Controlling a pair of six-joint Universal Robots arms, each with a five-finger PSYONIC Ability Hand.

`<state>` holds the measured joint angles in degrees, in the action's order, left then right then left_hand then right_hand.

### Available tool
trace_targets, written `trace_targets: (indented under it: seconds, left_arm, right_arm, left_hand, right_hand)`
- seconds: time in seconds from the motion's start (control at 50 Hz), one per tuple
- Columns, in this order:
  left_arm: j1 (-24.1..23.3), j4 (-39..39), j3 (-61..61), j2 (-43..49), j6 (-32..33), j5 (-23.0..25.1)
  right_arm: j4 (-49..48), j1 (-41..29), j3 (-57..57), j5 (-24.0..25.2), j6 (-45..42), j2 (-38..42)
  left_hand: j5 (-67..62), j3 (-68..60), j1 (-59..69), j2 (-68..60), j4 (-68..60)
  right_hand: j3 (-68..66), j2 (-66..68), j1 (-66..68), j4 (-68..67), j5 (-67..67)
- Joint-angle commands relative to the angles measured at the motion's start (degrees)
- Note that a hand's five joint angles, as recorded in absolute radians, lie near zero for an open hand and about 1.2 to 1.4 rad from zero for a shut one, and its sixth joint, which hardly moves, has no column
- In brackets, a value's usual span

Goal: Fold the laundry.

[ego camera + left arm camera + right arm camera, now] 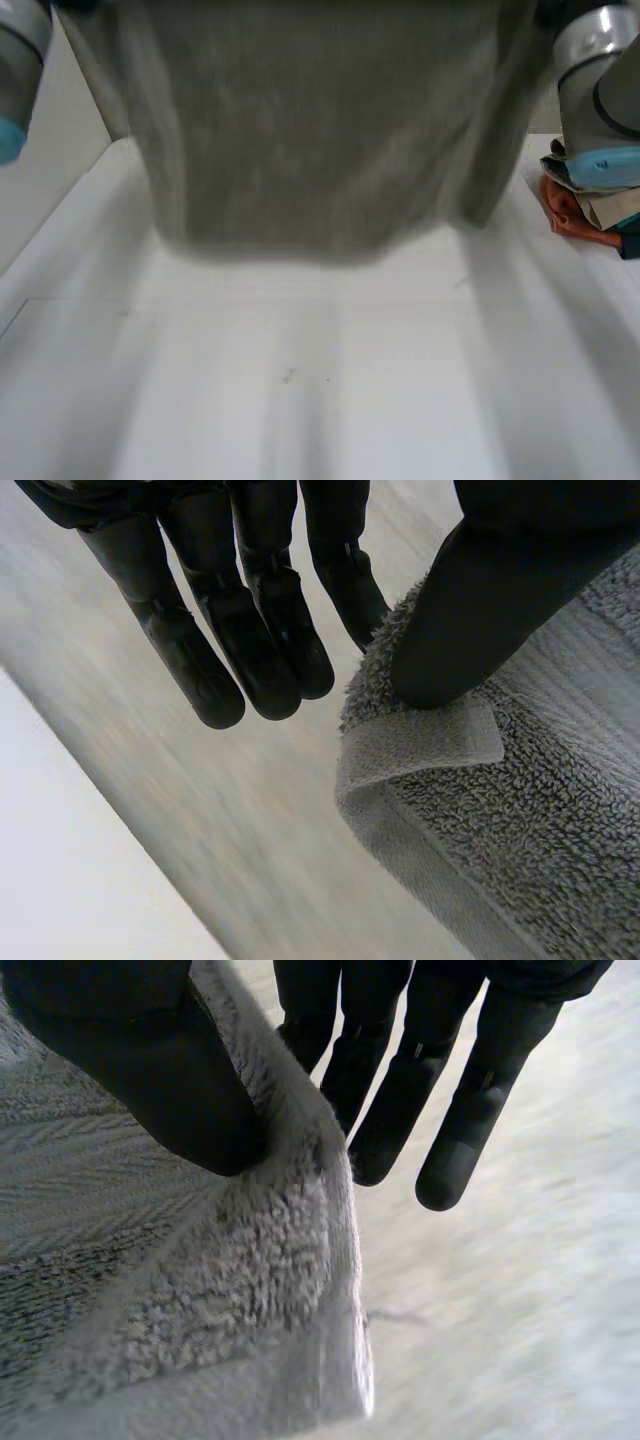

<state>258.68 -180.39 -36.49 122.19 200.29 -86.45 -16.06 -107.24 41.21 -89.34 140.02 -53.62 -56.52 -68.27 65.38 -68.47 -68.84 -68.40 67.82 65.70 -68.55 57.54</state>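
left hand [240,630] pinches a corner of the grey towel [310,130] under its thumb, other fingers straight. towel hangs spread out over the white table [330,400]. right hand [150,1070] pinches another corner, thumb on top, fingers straight behind. clothes pile [590,215] beside right arm [600,90].

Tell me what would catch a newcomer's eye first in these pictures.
A big grey towel hangs spread above the white table in the head view. The left robot hand and the right robot hand each pinch a corner of it between thumb and straight fingers. A small pile of clothes lies on the table beside the right arm.
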Motion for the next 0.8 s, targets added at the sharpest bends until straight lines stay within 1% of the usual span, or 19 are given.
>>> trace_targets:
  seconds: [0.02, 0.1, 0.14, 0.2, 0.32, 0.38, 0.4, 0.46, 0.52, 0.54, 0.6, 0.62, 0.68, 0.7, 0.76, 0.78, 0.8]
  left_arm:
    - [-1.86, -7.17, 5.47, -0.47, -4.29, -4.69]
    - [-1.69, -6.65, 4.33, 0.15, -3.77, -4.69]
    - [-1.25, -6.20, 1.43, 0.15, -3.85, -4.87]
    - [-0.72, -6.12, -3.66, 0.24, -4.03, -4.96]
    - [-0.46, -6.99, -14.38, 0.59, -4.03, -4.52]
    - [-0.55, -7.87, -20.80, 0.85, -3.77, -3.55]
    - [-0.63, -8.13, -24.21, 0.85, -3.68, -2.59]
    - [-0.46, -8.14, -29.41, 0.59, -2.89, -0.92]
    - [0.16, -7.61, -36.44, -0.90, -0.78, 1.45]
    - [0.68, -6.83, -40.29, -2.56, 0.70, 2.59]
    - [1.21, -4.89, -46.19, -5.99, 3.96, 4.62]
    - [1.65, -3.06, -50.13, -8.96, 7.10, 6.10]
    - [2.44, 0.46, -55.34, -13.28, 11.77, 7.26]
    - [3.14, 3.43, -58.66, -15.91, 15.01, 7.52]
    - [4.20, 8.81, -62.99, -19.26, 19.77, 7.44]
    - [4.90, 12.65, -65.26, -20.75, 22.92, 7.18]
    - [5.08, 14.35, -66.16, -21.38, 24.43, 7.09]
  right_arm:
    - [-16.55, 0.46, 4.31, -0.31, 8.78, -2.37]
    - [-15.14, 0.19, 6.69, 1.36, 9.66, -2.99]
    - [-13.56, 0.28, 8.44, 3.03, 9.75, -2.90]
    - [-12.33, 0.72, 11.25, 4.00, 9.93, -2.72]
    - [-11.36, 2.21, 17.58, 4.35, 10.80, -1.49]
    - [-9.79, 2.57, 21.80, 4.70, 10.98, -0.79]
    - [-8.47, 2.74, 23.90, 5.23, 10.81, -0.61]
    - [-5.66, 3.09, 27.16, 6.19, 10.63, -0.61]
    - [-1.00, 3.71, 31.20, 7.51, 9.93, -1.23]
    - [2.58, 3.88, 33.30, 8.21, 9.14, -1.92]
    - [8.13, 4.06, 36.39, 8.66, 7.12, -4.03]
    - [12.50, 4.67, 38.31, 8.83, 4.76, -6.22]
    - [20.34, 6.25, 41.49, 8.75, 0.10, -9.92]
    - [26.11, 7.48, 43.50, 8.75, -3.75, -12.02]
    - [34.05, 9.24, 46.32, 9.01, -10.09, -15.02]
    - [38.43, 10.20, 48.16, 9.10, -14.20, -16.77]
    - [40.30, 10.56, 49.05, 9.27, -15.98, -17.48]
  left_hand:
    - [-13.48, -11.73, 14.62, -11.53, -11.16]
    - [-13.48, -11.73, 14.62, -11.53, -11.16]
    - [-13.48, -11.73, 14.62, -11.53, -11.16]
    - [-13.48, -11.73, 14.62, -11.53, -11.16]
    - [-13.48, -11.73, 14.62, -11.53, -11.16]
    - [-13.48, -11.73, 14.62, -11.53, -11.16]
    - [-13.48, -11.73, 14.62, -11.53, -11.16]
    - [-13.48, -11.73, 14.62, -11.53, -11.16]
    - [-13.48, -11.73, 14.62, -11.53, -11.16]
    - [-13.48, -11.73, 14.62, -11.53, -11.16]
    - [-13.48, -11.73, 14.62, -11.53, -11.16]
    - [-13.48, -11.73, 14.62, -11.53, -11.16]
    - [-13.48, -11.73, 14.62, -11.53, -11.16]
    - [-13.48, -11.73, 14.62, -11.53, -11.16]
    - [-13.48, -11.73, 14.62, -11.53, -11.16]
    - [-13.48, -11.73, 14.62, -11.53, -11.16]
    - [-13.48, -11.73, 14.62, -11.53, -11.16]
  right_hand:
    - [-11.60, 12.18, 14.30, -11.45, 12.46]
    - [-11.60, 12.18, 14.30, -11.45, 12.46]
    - [-11.60, 12.18, 14.30, -11.45, 12.46]
    - [-11.60, 12.18, 14.30, -11.45, 12.46]
    - [-11.60, 12.18, 14.30, -11.45, 12.46]
    - [-11.60, 12.18, 14.30, -11.45, 12.46]
    - [-11.60, 12.18, 14.30, -11.45, 12.46]
    - [-11.60, 12.18, 14.30, -11.45, 12.46]
    - [-11.60, 12.18, 14.30, -11.45, 12.46]
    - [-11.60, 12.18, 14.30, -11.45, 12.46]
    - [-11.60, 12.18, 14.30, -11.45, 12.46]
    - [-11.60, 12.18, 14.30, -11.45, 12.46]
    - [-11.60, 12.18, 14.30, -11.45, 12.46]
    - [-11.60, 12.18, 14.30, -11.45, 12.46]
    - [-11.60, 12.18, 14.30, -11.45, 12.46]
    - [-11.60, 12.18, 14.30, -11.45, 12.46]
    - [-11.60, 12.18, 14.30, -11.45, 12.46]
